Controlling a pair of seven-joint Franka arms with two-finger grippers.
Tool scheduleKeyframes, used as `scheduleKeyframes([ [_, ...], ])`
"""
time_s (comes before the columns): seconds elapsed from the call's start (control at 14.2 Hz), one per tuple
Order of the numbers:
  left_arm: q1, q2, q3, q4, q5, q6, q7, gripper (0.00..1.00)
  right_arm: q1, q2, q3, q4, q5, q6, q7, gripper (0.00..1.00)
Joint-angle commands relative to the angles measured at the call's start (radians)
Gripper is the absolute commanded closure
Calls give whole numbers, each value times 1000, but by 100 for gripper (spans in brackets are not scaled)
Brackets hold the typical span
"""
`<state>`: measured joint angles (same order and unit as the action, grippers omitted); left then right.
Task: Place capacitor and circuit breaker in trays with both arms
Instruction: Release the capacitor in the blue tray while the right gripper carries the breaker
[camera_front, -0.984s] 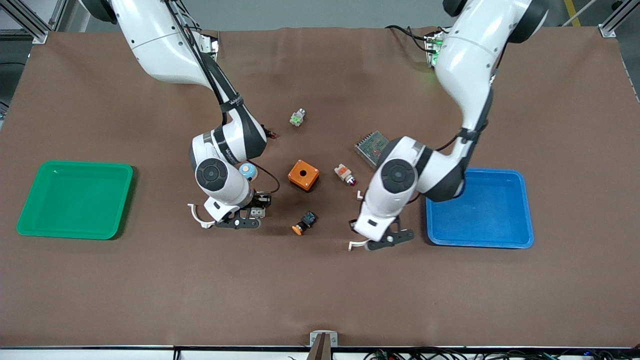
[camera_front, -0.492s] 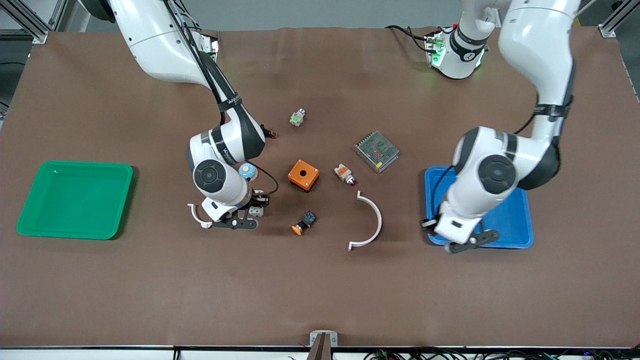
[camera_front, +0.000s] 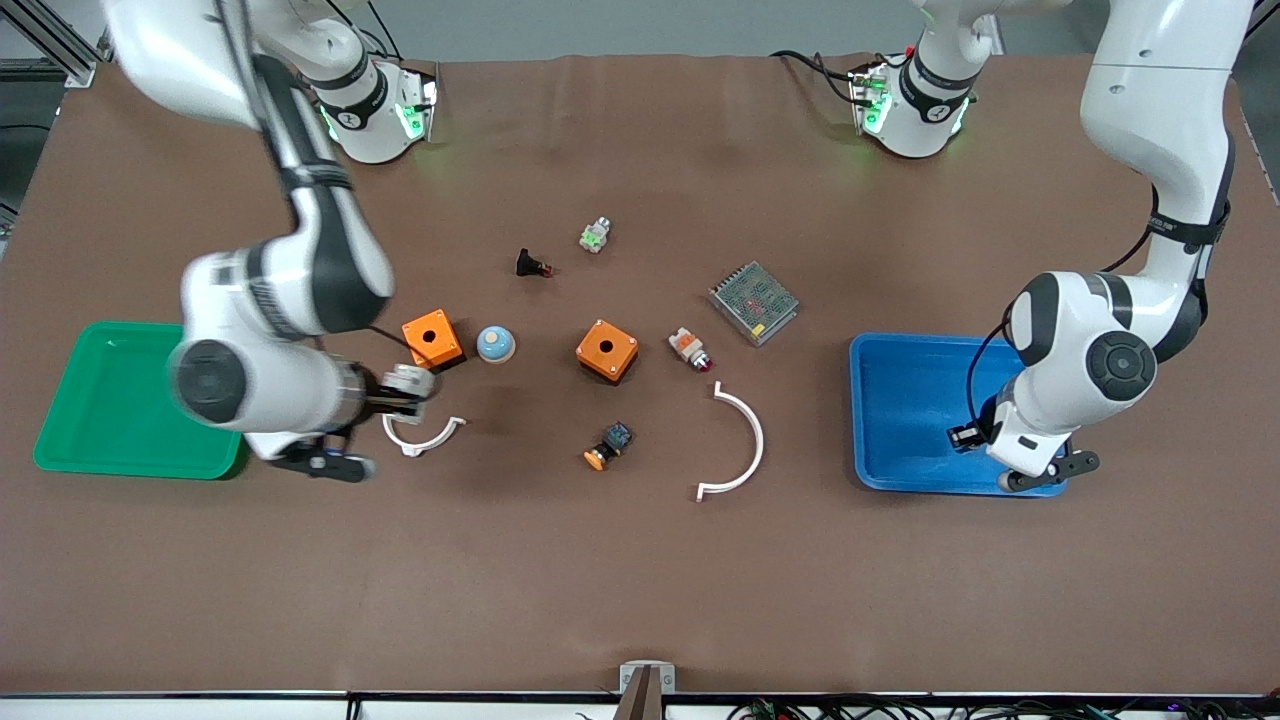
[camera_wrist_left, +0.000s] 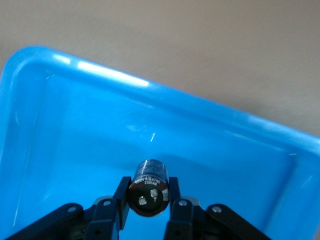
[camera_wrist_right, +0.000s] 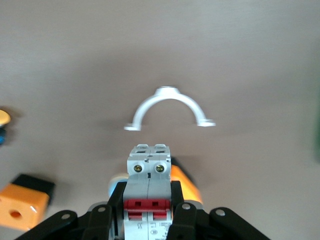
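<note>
My left gripper (camera_front: 972, 438) is shut on the capacitor (camera_wrist_left: 148, 186), a stubby black cylinder. It holds it over about the middle of the blue tray (camera_front: 905, 400); the tray (camera_wrist_left: 95, 125) fills the left wrist view. My right gripper (camera_front: 395, 388) is shut on the circuit breaker (camera_wrist_right: 149, 182), a white-grey block with red levers, which also shows in the front view (camera_front: 410, 383). It holds it over the table between an orange box and a small white clamp (camera_front: 423, 433), which also shows in the right wrist view (camera_wrist_right: 170, 106).
An orange box (camera_front: 432, 338) and a blue dome (camera_front: 495, 343) lie beside the right gripper. Mid-table lie a second orange box (camera_front: 606, 349), an orange-capped push button (camera_front: 608, 446), a large white arc (camera_front: 742, 445), a white and orange part (camera_front: 690, 348), a mesh-topped unit (camera_front: 753, 301), a black part (camera_front: 530, 265) and a green-white part (camera_front: 595, 235).
My left arm has swung from mid-table to over the blue tray with the capacitor. My right arm has carried the circuit breaker toward the green tray, uncovering an orange box.
</note>
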<state>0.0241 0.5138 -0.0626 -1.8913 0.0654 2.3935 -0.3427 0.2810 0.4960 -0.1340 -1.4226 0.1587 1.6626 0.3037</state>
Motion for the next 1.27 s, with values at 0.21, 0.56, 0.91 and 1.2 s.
scheduleKeyframes([
  [0.21, 22, -29, -11, -69, 5, 4, 8, 75, -280, -17, 20, 13, -120, -53, -266, 80],
  [0.56, 20, -93, -13, -31, 5, -23, 10, 0, -480, 15, 20, 11, -192, 43, -492, 80],
  [0.91, 20, -230, -14, 136, 5, -256, 16, 0, -605, 87, 22, -74, -192, 253, -658, 80],
  [1.2, 13, -276, -26, 349, 7, -566, 59, 0, -626, 111, 22, -183, -192, 403, -692, 80],
])
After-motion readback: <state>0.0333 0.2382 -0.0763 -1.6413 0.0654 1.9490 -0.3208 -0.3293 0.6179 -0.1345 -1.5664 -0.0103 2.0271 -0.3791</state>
